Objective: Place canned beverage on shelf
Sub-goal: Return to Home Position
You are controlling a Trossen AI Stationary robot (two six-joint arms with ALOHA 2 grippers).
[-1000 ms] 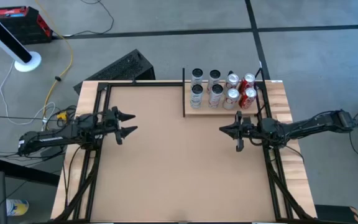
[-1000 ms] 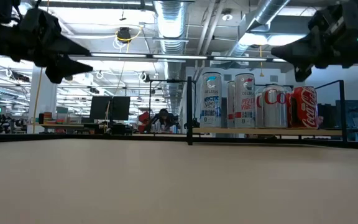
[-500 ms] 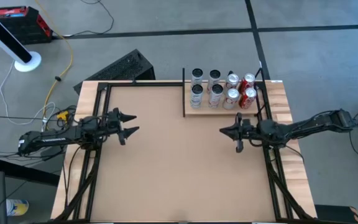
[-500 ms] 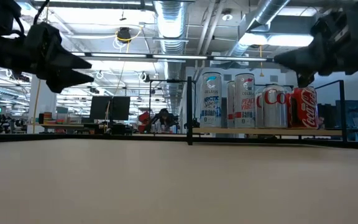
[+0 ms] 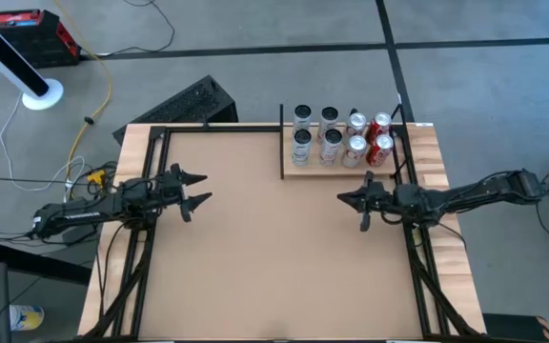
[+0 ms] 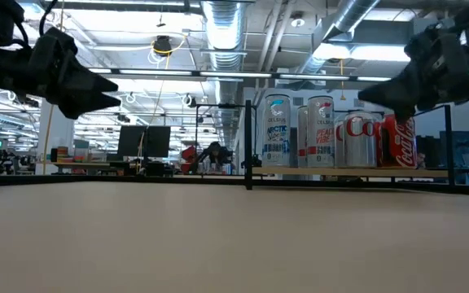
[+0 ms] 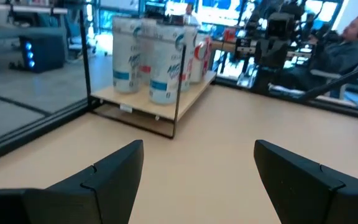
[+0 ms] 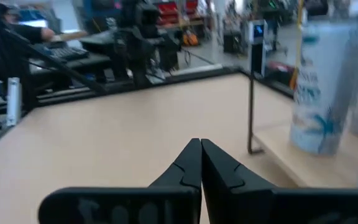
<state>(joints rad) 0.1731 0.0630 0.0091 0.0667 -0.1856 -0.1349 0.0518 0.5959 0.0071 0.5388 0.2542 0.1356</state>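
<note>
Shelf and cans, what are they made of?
The shelf looks like pale bare wood: its board is light tan and matte. Its thin uprights look like black-painted metal. The cans seem to be metal, probably aluminium, with glossy printed sides and silvery or black tops.

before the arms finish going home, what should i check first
1. Eight cans upright on the shelf, two rows of four: ok.
2. Left gripper open and empty, over the table's left side: ok.
3. Right gripper shut on nothing, in front of the shelf: ok.
4. Right gripper apart from the cans and the shelf's uprights: ok.
5. Whether each back can lines up exactly with its front twin: cannot tell.
</note>
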